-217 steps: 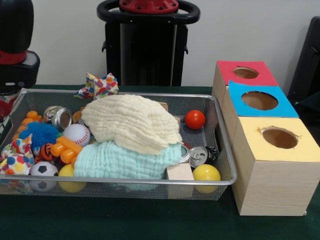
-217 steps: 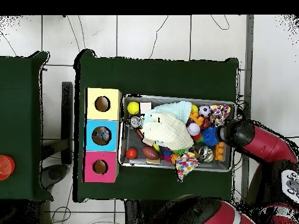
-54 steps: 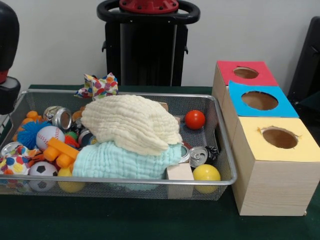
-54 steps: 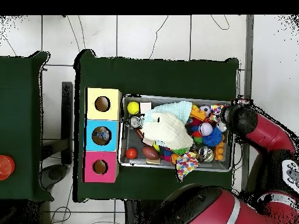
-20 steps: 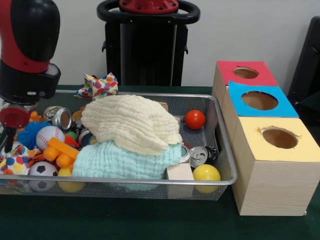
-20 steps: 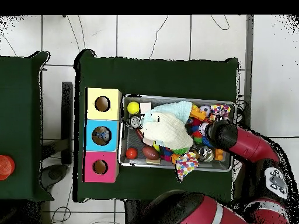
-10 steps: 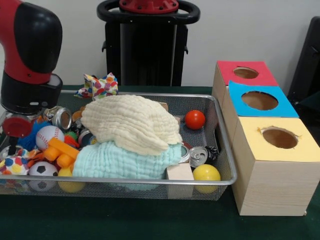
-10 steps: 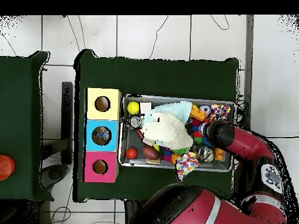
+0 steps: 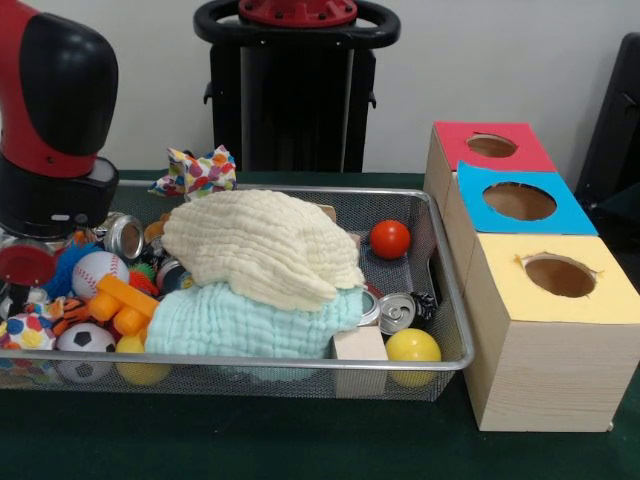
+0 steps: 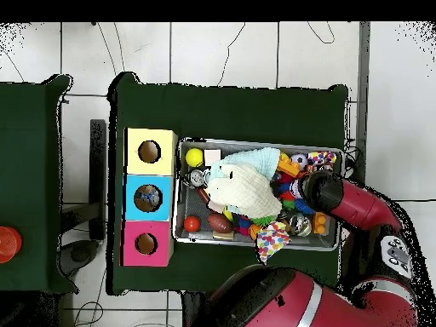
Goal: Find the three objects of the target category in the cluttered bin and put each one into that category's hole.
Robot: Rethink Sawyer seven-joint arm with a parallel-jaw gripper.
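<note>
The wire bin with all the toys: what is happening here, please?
A red and black robot arm hangs over one end of the wire bin, above the baseball and soccer ball. Its gripper is hidden, so whether it holds anything cannot be told. Two cloths, cream and mint, cover the middle. Beside the bin stand the red, blue and yellow hole boxes.

Wire bin point(image 9: 440, 262) packed with balls, cans, cloths, beside three holed boxes point(image 9: 553, 330)

A green counter point(image 9: 250, 440) is seen under everything, with a second one point(image 10: 30, 183) set apart beside it. A red disc point(image 10: 7, 242) lies on that second counter, above a tiled floor point(image 10: 230, 51).
</note>
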